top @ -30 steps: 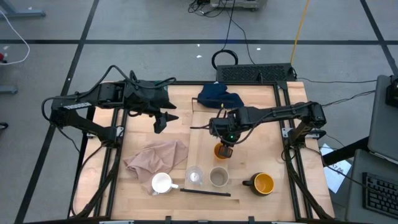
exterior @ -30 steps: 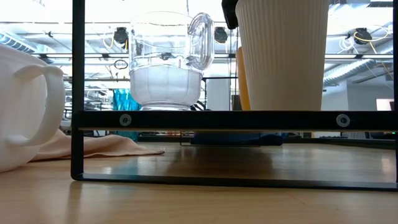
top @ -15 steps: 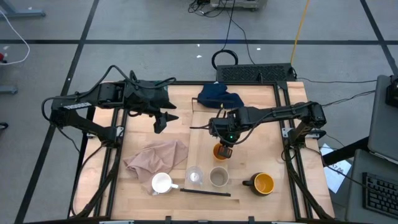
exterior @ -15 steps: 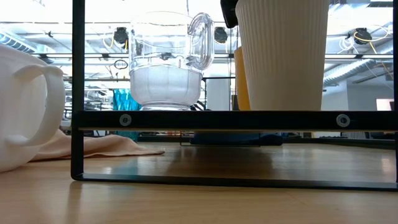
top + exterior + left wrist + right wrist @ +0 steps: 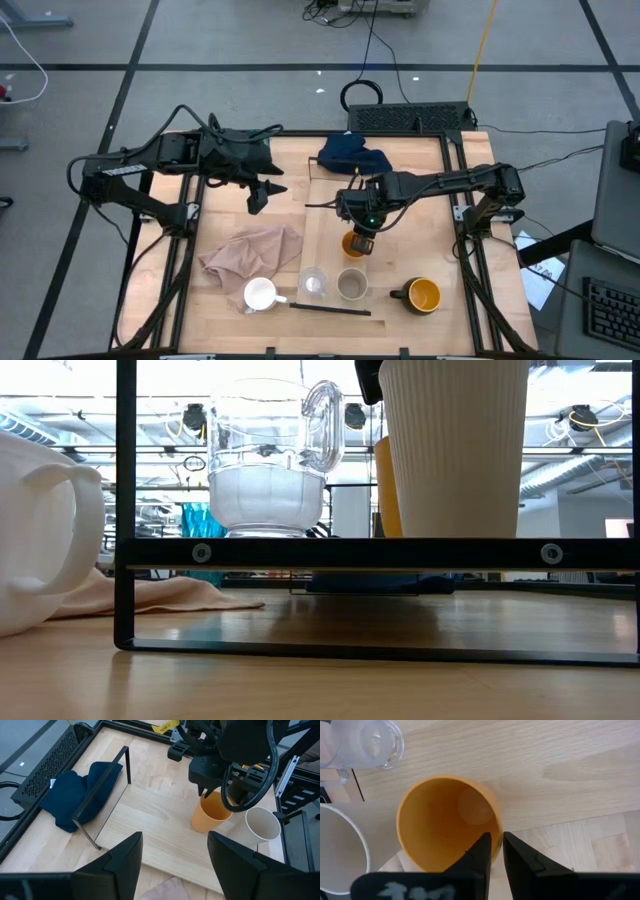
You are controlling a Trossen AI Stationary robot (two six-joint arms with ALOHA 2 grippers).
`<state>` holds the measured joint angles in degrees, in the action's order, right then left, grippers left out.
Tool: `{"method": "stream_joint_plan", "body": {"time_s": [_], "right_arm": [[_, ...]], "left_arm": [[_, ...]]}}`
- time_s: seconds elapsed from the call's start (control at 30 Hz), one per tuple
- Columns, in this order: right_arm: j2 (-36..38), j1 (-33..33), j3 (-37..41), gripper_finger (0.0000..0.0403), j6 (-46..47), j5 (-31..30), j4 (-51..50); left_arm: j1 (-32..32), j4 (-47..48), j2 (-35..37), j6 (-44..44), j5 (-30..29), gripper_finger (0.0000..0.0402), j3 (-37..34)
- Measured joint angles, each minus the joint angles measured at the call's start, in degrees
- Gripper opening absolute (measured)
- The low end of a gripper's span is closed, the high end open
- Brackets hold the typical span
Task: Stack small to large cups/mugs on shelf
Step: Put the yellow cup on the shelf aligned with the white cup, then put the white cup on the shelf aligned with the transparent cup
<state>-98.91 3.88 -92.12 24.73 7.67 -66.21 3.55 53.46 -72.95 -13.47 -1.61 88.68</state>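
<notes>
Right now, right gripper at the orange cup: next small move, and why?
Probably open wider, then lift clear. The right gripper has its fingers straddling the rim of the small orange cup, which stands upright on the shelf behind the beige cup. The gap is narrow, so retracting now may drag the cup. The left gripper waits open.

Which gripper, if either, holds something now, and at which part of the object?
Neither: the right gripper only straddles the small orange cup's rim wall, one finger inside and one outside. The left gripper is open and holds nothing.
</notes>
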Motion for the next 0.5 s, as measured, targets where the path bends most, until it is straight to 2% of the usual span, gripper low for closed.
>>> {"method": "stream_joint_plan", "body": {"time_s": [0.2, 0.5], "right_arm": [[0.53, -0.15, 0.00, 0.0041, -0.13, -0.92, -0.43], [5.03, -0.91, -0.02, 0.0042, 2.93, -3.61, -0.19]], "left_arm": [[0.00, 0.77, 0.00, 0.50, 0.00, 0.0223, 0.00], [0.01, 4.55, 0.00, 1.22, 0.02, 0.0223, 0.00]]}}
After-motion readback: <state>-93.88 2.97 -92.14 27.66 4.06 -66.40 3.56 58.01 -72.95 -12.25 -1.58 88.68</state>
